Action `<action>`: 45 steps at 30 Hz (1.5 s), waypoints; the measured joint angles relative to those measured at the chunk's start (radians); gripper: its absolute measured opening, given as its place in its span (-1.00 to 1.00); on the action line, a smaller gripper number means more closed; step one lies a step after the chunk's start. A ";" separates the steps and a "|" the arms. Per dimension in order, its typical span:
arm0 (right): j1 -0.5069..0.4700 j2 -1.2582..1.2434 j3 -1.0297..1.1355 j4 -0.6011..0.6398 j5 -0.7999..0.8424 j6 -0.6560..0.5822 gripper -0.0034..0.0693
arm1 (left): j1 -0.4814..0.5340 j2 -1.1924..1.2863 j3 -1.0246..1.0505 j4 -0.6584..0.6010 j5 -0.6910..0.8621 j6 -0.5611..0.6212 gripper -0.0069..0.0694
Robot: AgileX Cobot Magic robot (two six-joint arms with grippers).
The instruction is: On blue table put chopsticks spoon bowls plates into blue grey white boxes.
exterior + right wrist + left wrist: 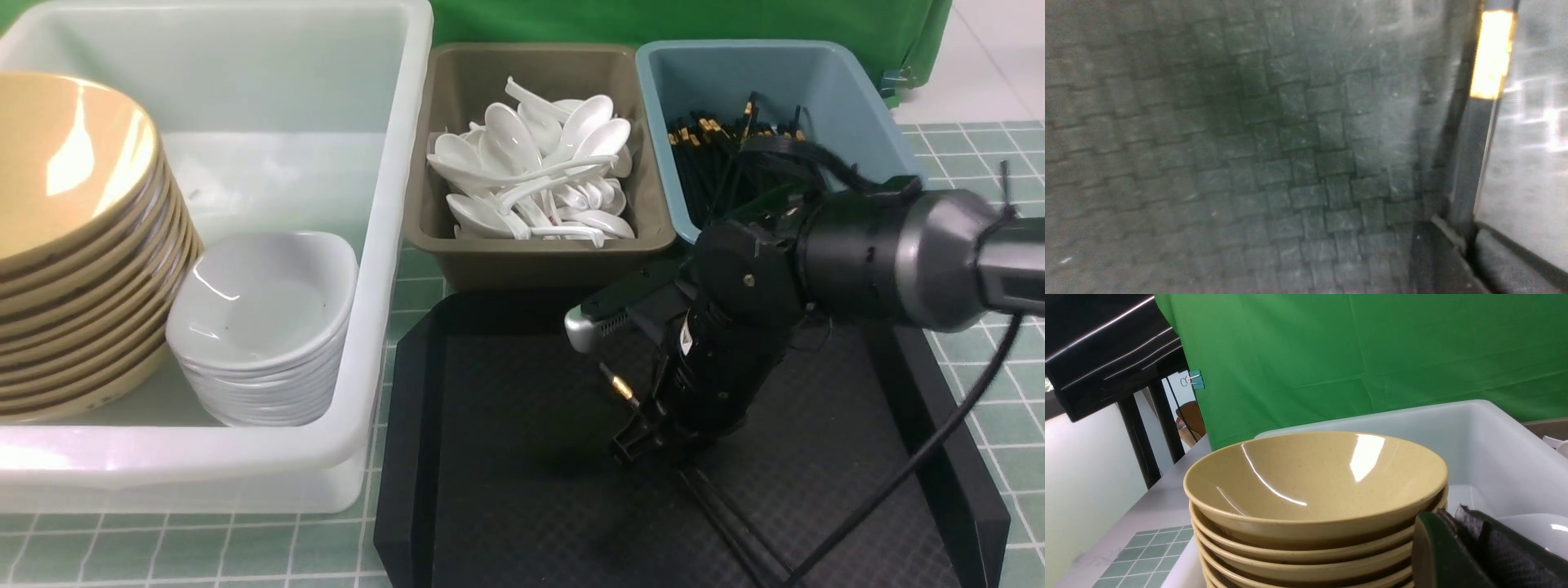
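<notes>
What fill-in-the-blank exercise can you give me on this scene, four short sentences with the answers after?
1. The olive-grey bin is filled with white ____.
2. The dusty-blue bin holds black ____ with gold bands.
3. In the white tub, small white plates are stacked beside tan ____.
4. The right gripper is low over the black ____.
Missing words: spoons; chopsticks; bowls; tray.

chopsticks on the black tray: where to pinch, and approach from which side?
Pinch the chopsticks on the shaft just past the gold band, coming straight down from above with jaws across their width. They are thin and lie low on the black tray, so a side approach likely finds no purchase. The right gripper sits on them that way.
</notes>
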 joint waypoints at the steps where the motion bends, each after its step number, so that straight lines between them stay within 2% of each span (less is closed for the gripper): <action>1: 0.000 -0.039 0.001 0.002 0.000 -0.014 -0.63 | 0.000 0.000 0.000 0.000 0.000 -0.001 -0.81; 6: 0.000 -0.207 0.001 0.007 -0.015 -0.045 -0.63 | 0.000 0.000 0.000 0.000 0.001 -0.003 -0.81; 8: -0.006 -0.298 0.001 0.002 -0.084 -0.067 -0.63 | 0.000 0.000 0.000 0.000 0.001 -0.003 -0.81; 10: -0.035 -0.354 0.001 -0.020 -0.218 -0.072 -0.63 | 0.000 0.000 0.000 0.000 0.001 -0.003 -0.81; 11: -0.035 -0.357 0.001 -0.020 -0.218 -0.073 -0.63 | 0.000 0.000 0.000 0.000 0.001 -0.003 -0.81; 14: -0.153 -0.359 0.001 -0.079 -0.572 -0.072 -0.63 | 0.000 0.000 0.000 0.000 0.000 -0.004 -0.81; 15: -0.160 -0.356 0.001 -0.081 -0.616 -0.071 -0.63 | 0.000 0.000 0.000 0.000 0.000 -0.004 -0.81; 17: -0.267 -0.263 0.001 -0.090 -0.940 -0.044 -0.63 | 0.000 0.000 0.000 0.000 0.000 -0.006 -0.81; 18: -0.299 -0.219 -0.004 -0.091 -1.023 -0.030 -0.63 | 0.000 0.000 0.000 0.000 -0.001 -0.006 -0.81; 21: -0.353 -0.126 -0.031 -0.092 -1.095 0.014 -0.61 | 0.000 0.000 0.000 0.000 -0.002 -0.006 -0.81; 22: -0.379 -0.074 -0.058 -0.092 -1.077 0.051 -0.56 | 0.000 0.000 0.000 -0.001 -0.002 -0.006 -0.81; 25: -0.411 0.022 -0.142 -0.092 -0.858 0.117 -0.33 | 0.000 0.000 0.000 -0.012 -0.002 -0.006 -0.81; 29: -0.400 0.025 -0.212 -0.092 -0.565 0.122 -0.09 | 0.000 0.000 0.000 -0.016 -0.001 -0.006 -0.81; 31: -0.388 0.009 -0.237 -0.093 -0.434 0.119 -0.05 | 0.000 0.000 0.000 -0.016 0.001 -0.006 -0.81; 34: -0.292 -0.066 -0.263 -0.093 -0.124 0.071 -0.04 | 0.000 0.000 0.009 -0.011 -0.012 -0.006 -0.81; 36: -0.254 -0.076 -0.261 -0.093 -0.047 0.048 -0.05 | 0.000 0.000 0.013 -0.003 -0.024 -0.006 -0.81; 38: -0.122 -0.083 -0.195 -0.090 0.086 -0.002 -0.09 | 0.000 0.000 0.021 0.017 -0.052 -0.006 -0.81; 40: -0.007 -0.079 -0.090 -0.080 0.080 -0.014 -0.13 | 0.000 0.000 0.023 0.031 -0.059 -0.006 -0.81; 45: 0.077 -0.069 0.044 -0.072 -0.072 -0.002 -0.14 | 0.000 0.000 0.023 0.035 -0.061 -0.006 -0.81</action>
